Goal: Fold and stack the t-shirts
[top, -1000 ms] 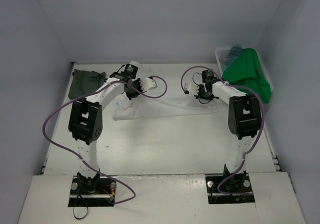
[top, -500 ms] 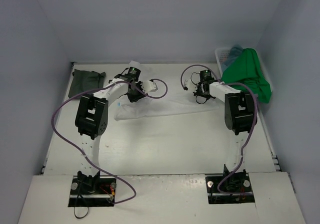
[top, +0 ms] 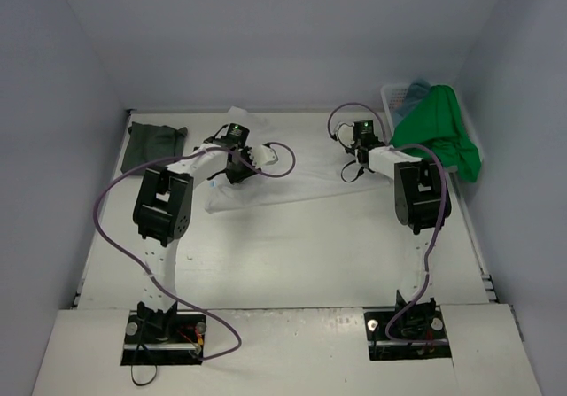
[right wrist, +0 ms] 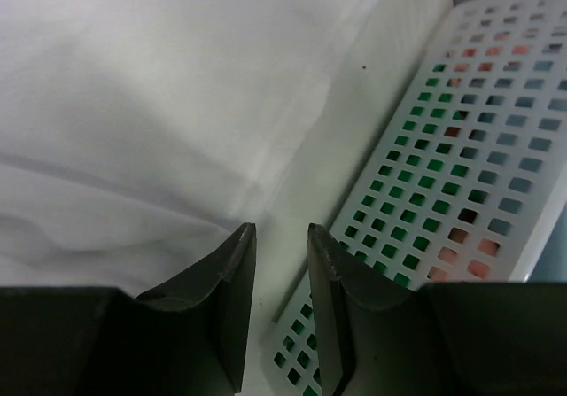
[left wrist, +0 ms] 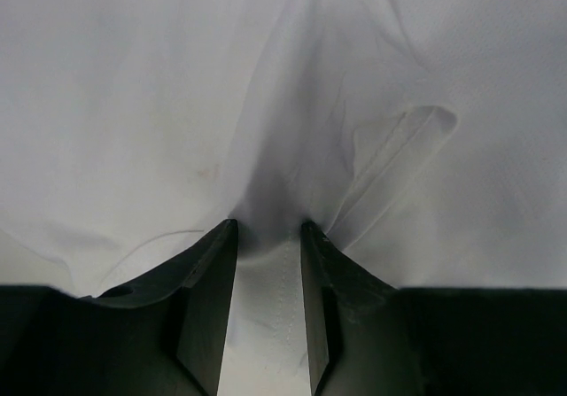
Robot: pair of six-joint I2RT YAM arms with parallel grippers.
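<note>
The white t-shirt [top: 297, 183] lies spread across the middle of the table between both arms. My left gripper [top: 235, 143] is over its far left part. In the left wrist view the gripper [left wrist: 268, 228] is open, and a fold of the white t-shirt [left wrist: 133, 104] lies loose between the fingers. My right gripper [top: 361, 143] is at the shirt's far right corner. In the right wrist view this gripper [right wrist: 281, 229] is open at the white basket's edge, with the white t-shirt [right wrist: 133, 104] on its left. The dark grey-green t-shirt [top: 151, 143] lies folded at the far left.
The white lattice basket [top: 394, 95] stands at the far right, its wall [right wrist: 478, 104] just right of my right fingers. The bright green t-shirt [top: 438, 135] hangs over the basket. A teal-blue t-shirt [top: 416, 89] shows inside. Purple cables loop above both arms.
Both grippers have gone from shut to open and let go of the white t-shirt. The right gripper has shifted toward the basket. The left arm has drawn in a little.
</note>
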